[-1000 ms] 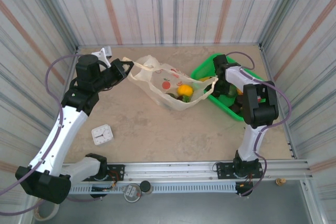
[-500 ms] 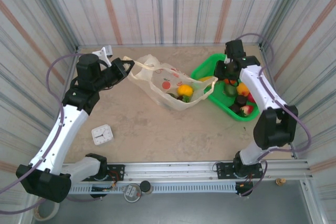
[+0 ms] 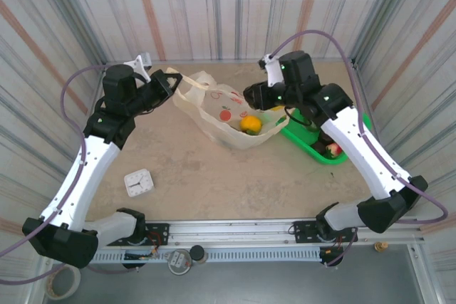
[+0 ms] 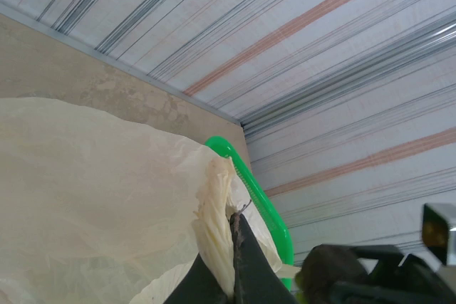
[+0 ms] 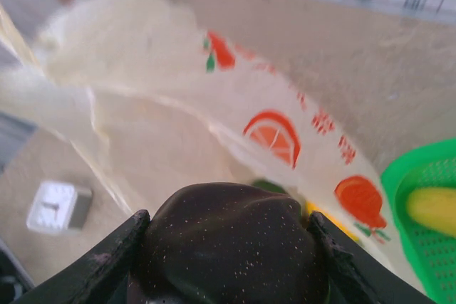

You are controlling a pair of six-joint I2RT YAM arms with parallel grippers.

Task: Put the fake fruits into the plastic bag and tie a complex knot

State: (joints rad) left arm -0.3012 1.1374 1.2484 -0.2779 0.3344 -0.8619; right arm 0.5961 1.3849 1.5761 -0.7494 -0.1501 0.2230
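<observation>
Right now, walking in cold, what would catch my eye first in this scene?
The thin cream-yellow plastic bag with red fruit prints lies open mid-table, its handle pinched by the left gripper at the back left. The right gripper holds a glossy dark purple plastic fruit just above the bag, beside a bright green plastic basket on the right.

Beige marbled tabletop (image 3: 214, 176) carries a translucent cream-yellow plastic bag (image 3: 228, 115) near centre, a bright green plastic basket (image 3: 313, 149) at 3 o'clock, and a small white square clock (image 3: 138, 182) at 8 o'clock.
</observation>
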